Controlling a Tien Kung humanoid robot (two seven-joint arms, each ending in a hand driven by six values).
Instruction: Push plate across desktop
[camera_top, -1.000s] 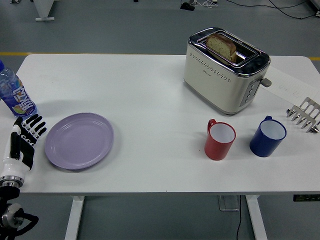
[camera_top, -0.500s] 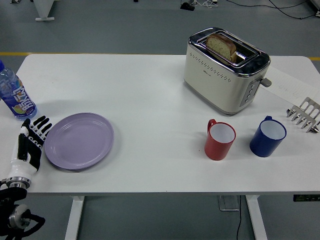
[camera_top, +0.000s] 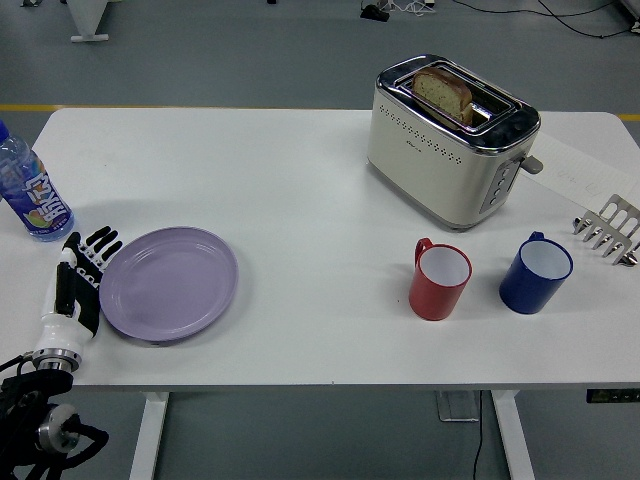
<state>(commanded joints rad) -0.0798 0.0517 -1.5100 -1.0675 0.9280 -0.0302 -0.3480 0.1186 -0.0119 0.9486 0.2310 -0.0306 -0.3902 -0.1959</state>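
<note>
A round lavender plate (camera_top: 168, 284) lies flat on the white table (camera_top: 300, 180) near its front left. My left hand (camera_top: 82, 275) stands edge-on against the plate's left rim, fingers straight and slightly apart, holding nothing. The black and white forearm runs down to the lower left corner. My right arm is out of view.
A blue drink bottle (camera_top: 28, 190) stands at the far left, just behind my hand. A cream toaster (camera_top: 450, 140) with bread in it sits at the back right. A red mug (camera_top: 438, 280), a blue mug (camera_top: 535, 272) and a metal rack (camera_top: 608, 230) stand to the right.
My left hand has slid to the right along the table, and the plate has shifted a little to the right with it.
</note>
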